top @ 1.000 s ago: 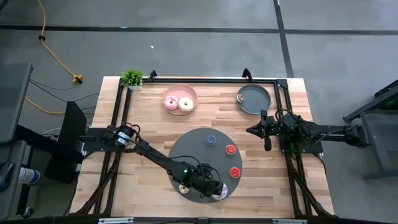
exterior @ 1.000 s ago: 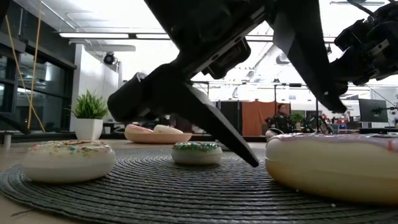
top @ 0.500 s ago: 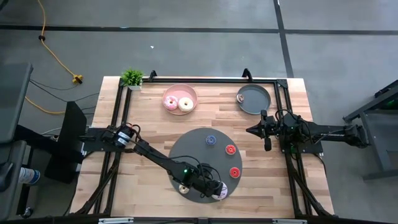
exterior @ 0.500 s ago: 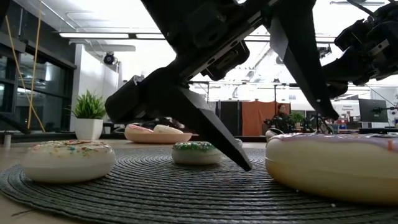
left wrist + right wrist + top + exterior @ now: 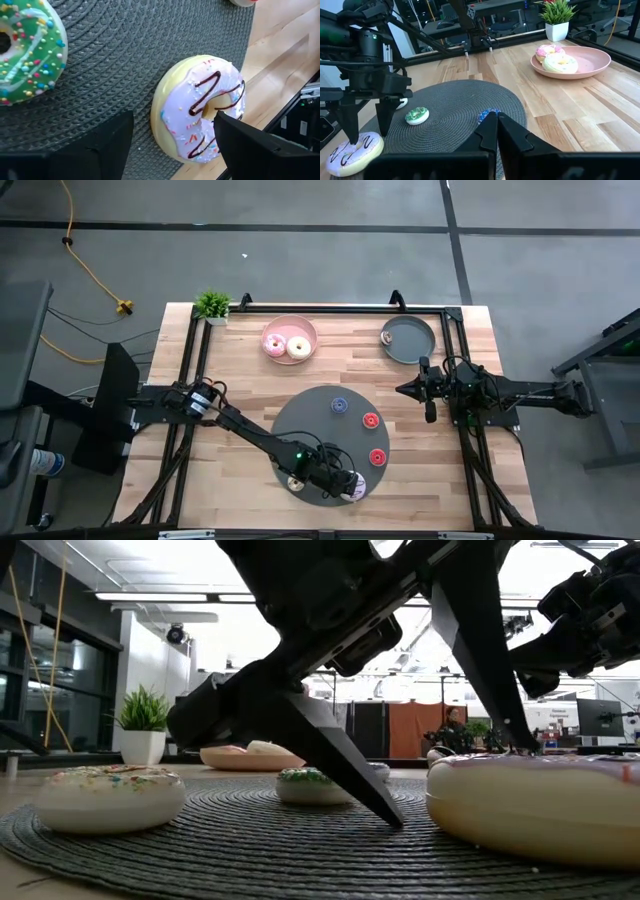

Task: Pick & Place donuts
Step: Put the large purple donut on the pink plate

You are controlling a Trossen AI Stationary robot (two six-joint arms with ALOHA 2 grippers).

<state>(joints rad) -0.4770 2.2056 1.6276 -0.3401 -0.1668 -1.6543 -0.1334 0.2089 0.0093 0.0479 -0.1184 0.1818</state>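
The purple-frosted donut [image 5: 200,107] lies flat at the near edge of the dark round mat [image 5: 300,415]. My left gripper [image 5: 172,135] is open and hangs over it, pointing down. One finger stands outside the donut's rim, the other over its hole. A green donut [image 5: 25,50] and a cream sprinkled one [image 5: 108,797] lie close by on the mat, with a blue one [image 5: 339,406] and two red ones [image 5: 370,420] farther off. My right gripper [image 5: 497,120] is shut and waits above the table's right side. My left gripper comes from above with one finger [image 5: 385,815] down at the mat beside the purple donut's outer rim [image 5: 157,112] and the other finger [image 5: 235,135] at its hole. I cannot tell whether either finger touches the donut, which lies flat on the mat.
A pink plate [image 5: 305,328] at the far side holds a pink donut [image 5: 275,343] and a white one [image 5: 298,347]. A grey plate [image 5: 415,340] at the far right holds a brown donut [image 5: 387,336]. A small potted plant [image 5: 212,305] stands at the far left corner.
My left gripper has sunk toward the mat: in the low view its fingertips stand lower than a second ago, and the outer finger has drawn nearer the mat's surface. The donuts have stayed where they were.
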